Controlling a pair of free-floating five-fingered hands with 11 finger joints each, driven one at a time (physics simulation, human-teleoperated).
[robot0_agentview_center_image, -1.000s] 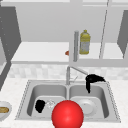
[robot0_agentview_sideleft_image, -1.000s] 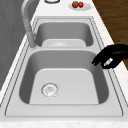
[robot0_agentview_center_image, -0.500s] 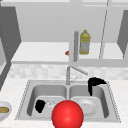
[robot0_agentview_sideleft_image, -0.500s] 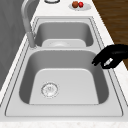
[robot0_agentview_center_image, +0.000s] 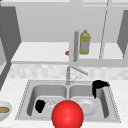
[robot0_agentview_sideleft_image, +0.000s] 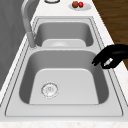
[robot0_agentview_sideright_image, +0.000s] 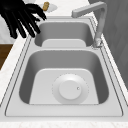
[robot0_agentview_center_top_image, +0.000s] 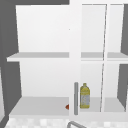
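left hand (robot0_agentview_center_image: 40, 105) hovers above the sink's front rim by the left basin (robot0_agentview_center_image: 35, 93), state unclear. right hand (robot0_agentview_center_image: 98, 86), fingers curled and grasping nothing, hovers over the right basin's (robot0_agentview_center_image: 108, 105) rim; approach the plate (robot0_agentview_center_image: 86, 106) slowly from above.

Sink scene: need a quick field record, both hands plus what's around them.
left hand: at the left basin, next to the drain in the front view; fingers relaxed, holding nothing
right hand: over the right basin, near its right wall
plate: flat on the right basin's floor
red ball: floating close to the front camera
faucet: behind the divider, spout angled right
bottle: yellow, upright on the shelf
bowl: on the counter, left of the sink
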